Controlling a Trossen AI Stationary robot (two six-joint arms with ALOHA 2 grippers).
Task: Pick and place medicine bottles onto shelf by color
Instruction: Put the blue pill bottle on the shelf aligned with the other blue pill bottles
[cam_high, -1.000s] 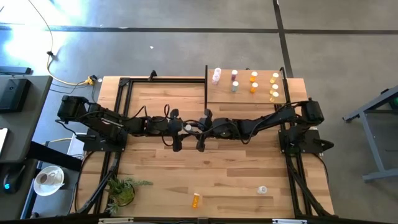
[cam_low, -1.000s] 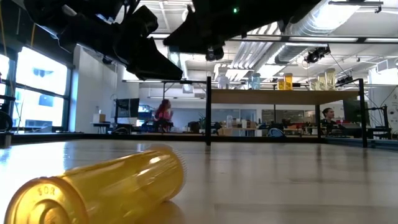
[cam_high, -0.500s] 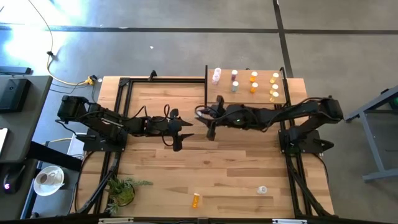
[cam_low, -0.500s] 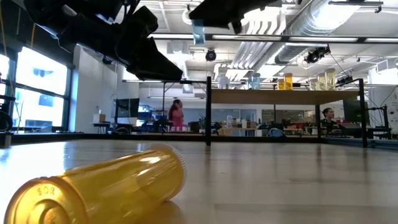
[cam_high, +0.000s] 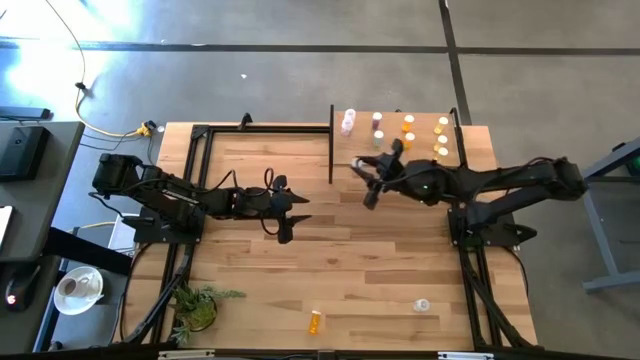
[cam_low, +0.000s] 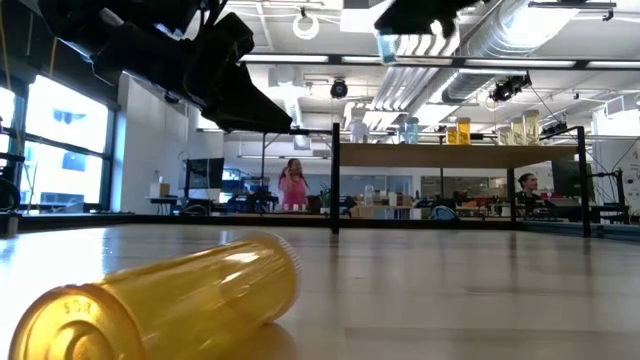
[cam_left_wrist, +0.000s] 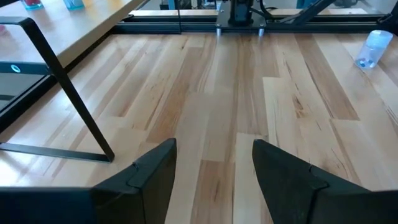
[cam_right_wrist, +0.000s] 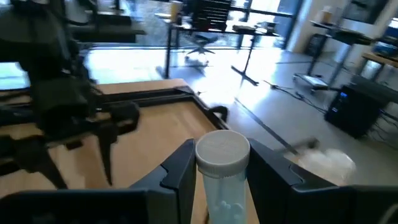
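The right gripper (cam_right_wrist: 221, 171) holds a clear bottle (cam_right_wrist: 222, 177) with a white cap upright between its two dark fingers (cam_right_wrist: 179, 167), which press against the bottle's sides just below the cap; pale pills show through its body. From above, this gripper (cam_high: 368, 180) hangs over the tabletop (cam_high: 400, 260) just beside the near edge of the shelf (cam_high: 350, 150), close to the black post at its corner. In the low view the held bottle (cam_low: 387, 45) shows high above the tabletop, above the left part of the shelf's board. The left gripper (cam_left_wrist: 213, 171) hovers over bare planks near the middle of the tabletop, its fingers (cam_left_wrist: 155, 171) apart with nothing between them; from above it (cam_high: 288, 212) sits well apart from the right one. On the shelf stand several bottles in groups: pale pink ones (cam_high: 348, 122) at the left end, a dark one and a grey-teal one (cam_high: 377, 138) next, then orange ones (cam_high: 408, 131), then yellow ones (cam_high: 441, 139) at the right end. An orange bottle (cam_high: 315, 321) lies on its side near the front edge of the tabletop, and another clear bottle (cam_high: 422, 305) rests farther right. A green plant (cam_high: 197, 305) sits at the front left corner.
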